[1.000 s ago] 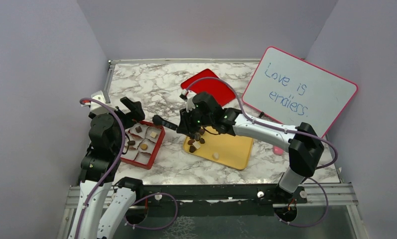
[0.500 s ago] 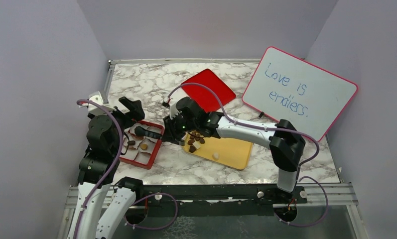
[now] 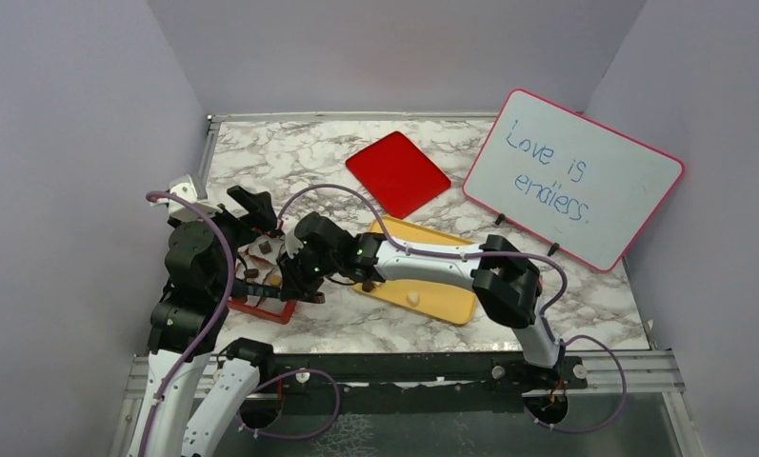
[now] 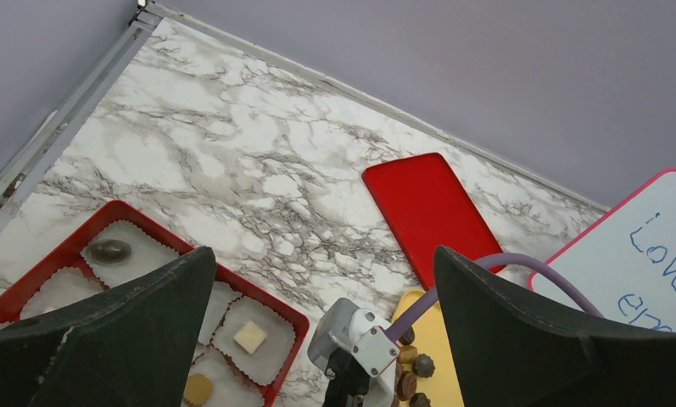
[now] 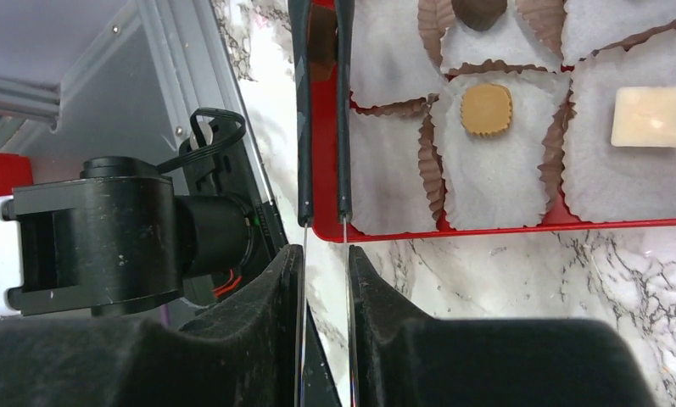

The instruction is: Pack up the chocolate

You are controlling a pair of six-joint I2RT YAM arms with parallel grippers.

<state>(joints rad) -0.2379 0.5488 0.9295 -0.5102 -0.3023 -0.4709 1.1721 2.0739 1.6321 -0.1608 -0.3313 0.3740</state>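
Note:
A red box [image 3: 261, 310] with white paper cups sits at the left, also in the left wrist view [image 4: 268, 306] and the right wrist view [image 5: 487, 227]. It holds a tan chocolate [image 5: 486, 109], a cream square [image 5: 652, 116] and a dark one [image 4: 109, 250]. More chocolates [image 3: 368, 284] lie on a yellow tray [image 3: 442, 286]. My right gripper [image 3: 294, 273] [image 5: 324, 254] is shut on black tongs [image 5: 303, 127] that reach over the box's right edge. A brown piece [image 5: 321, 38] shows between the tong arms. My left gripper [image 3: 251, 205] [image 4: 321, 263] is open and empty above the box.
A flat red lid [image 3: 397, 173] lies at the back middle. A pink-framed whiteboard [image 3: 575, 176] leans at the back right. A single cream chocolate [image 3: 412, 298] lies on the tray's near side. My left arm's body stands close to the tongs.
My right arm has swung left with the tongs, from above the yellow tray to over the red box. My left arm has hardly moved.

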